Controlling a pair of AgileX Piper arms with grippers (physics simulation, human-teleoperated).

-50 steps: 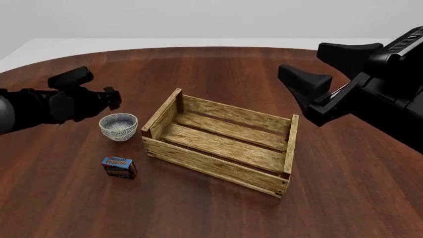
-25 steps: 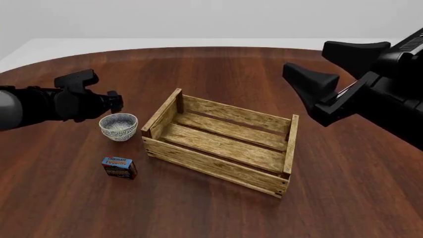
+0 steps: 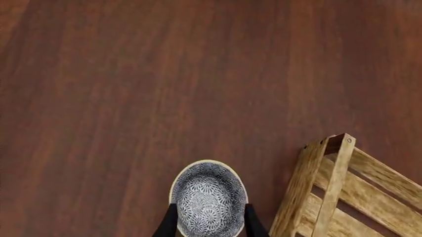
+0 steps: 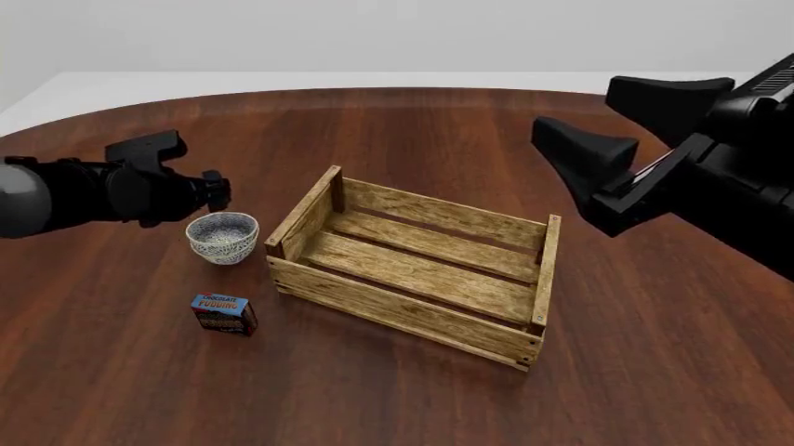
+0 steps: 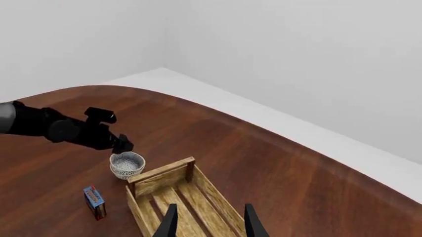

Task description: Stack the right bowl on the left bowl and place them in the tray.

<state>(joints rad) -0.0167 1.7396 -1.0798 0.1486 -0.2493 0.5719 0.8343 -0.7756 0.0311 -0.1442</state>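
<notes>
**Left gripper above bowl; right arm raised**

While only one bowl (image 4: 223, 237) is visible, it stands upright on the table (image 4: 410, 130), just left of the tray (image 4: 416, 265) and beyond the pudding box (image 4: 225, 314). The left gripper (image 3: 209, 224) hovers over it, fingers spread either side of its rim. The right gripper (image 5: 209, 222) hangs high beyond the tray's right end, fingers apart and holding nothing.

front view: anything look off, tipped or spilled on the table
Nothing is tipped, spilled or broken. One oddity: only a single patterned bowl shows, upright beside the tray, which holds nothing; whether it is two bowls nested cannot be told. The pudding box stands upright nearby.
</notes>
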